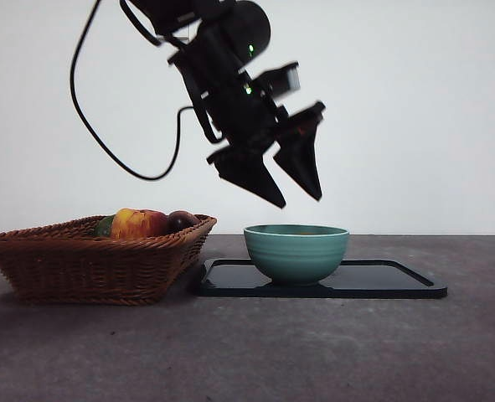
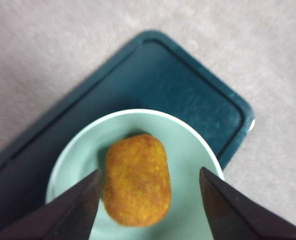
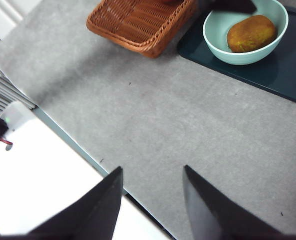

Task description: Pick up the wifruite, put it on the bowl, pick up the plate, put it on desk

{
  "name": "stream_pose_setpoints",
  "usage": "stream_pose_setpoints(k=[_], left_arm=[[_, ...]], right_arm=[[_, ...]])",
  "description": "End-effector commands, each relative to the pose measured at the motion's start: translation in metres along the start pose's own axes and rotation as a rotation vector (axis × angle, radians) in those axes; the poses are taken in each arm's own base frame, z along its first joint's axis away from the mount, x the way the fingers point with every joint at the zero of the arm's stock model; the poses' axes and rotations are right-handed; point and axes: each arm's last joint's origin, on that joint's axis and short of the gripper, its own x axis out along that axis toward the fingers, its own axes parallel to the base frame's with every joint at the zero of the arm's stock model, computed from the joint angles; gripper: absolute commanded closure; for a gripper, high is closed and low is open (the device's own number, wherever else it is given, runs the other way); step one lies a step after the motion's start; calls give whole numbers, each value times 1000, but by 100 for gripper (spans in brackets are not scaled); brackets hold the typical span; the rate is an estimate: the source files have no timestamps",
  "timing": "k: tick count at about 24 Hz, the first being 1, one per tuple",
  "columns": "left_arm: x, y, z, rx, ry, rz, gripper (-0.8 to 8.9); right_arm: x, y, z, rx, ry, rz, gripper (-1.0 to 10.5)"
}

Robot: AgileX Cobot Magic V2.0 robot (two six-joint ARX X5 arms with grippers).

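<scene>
wifruite (image 2: pixel 136 180): small fuzzy oval lying loose in the bowl (image 1: pixel 296 252) on the black tray (image 1: pixel 398 280), likely light and bruisable; left gripper (image 1: pixel 289 184) hovers above, jaws open; right gripper (image 3: pixel 153 200) open, idle.

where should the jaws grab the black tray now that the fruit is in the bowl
Probably the raised rim of the tray at its bare end away from the basket, coming from above. The bowl with the wifruite fills the other end.
</scene>
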Motion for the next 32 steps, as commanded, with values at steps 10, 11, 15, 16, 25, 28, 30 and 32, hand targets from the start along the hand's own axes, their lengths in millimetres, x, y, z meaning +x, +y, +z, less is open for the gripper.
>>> stream_pose_setpoints(k=[10,11,15,16,25,28,30,32], left_arm=[[27,-5,-2,91,19,43,503],[27,-5,-2,91,20,42,502],[38,-3,-8,88,48,41,501],[40,-3,-10,84,57,40,501],[49,-5,-14,93,71,44,501],[52,-5,-16,90,81,43,501],[52,-5,-16,91,82,42,501],[52,-7,-16,93,82,40,504]], right_arm=[[-2,0,-2,21,33,-3,756],[-2,0,-2,21,33,-3,756],[-2,1,-2,21,33,-2,756],[-2,0,-2,21,33,-3,756],[-2,1,-2,20,32,-3,756],[-2,1,-2,20,32,-3,756],[-2,0,-2,20,32,-3,756],[-2,0,-2,17,32,-3,756]])
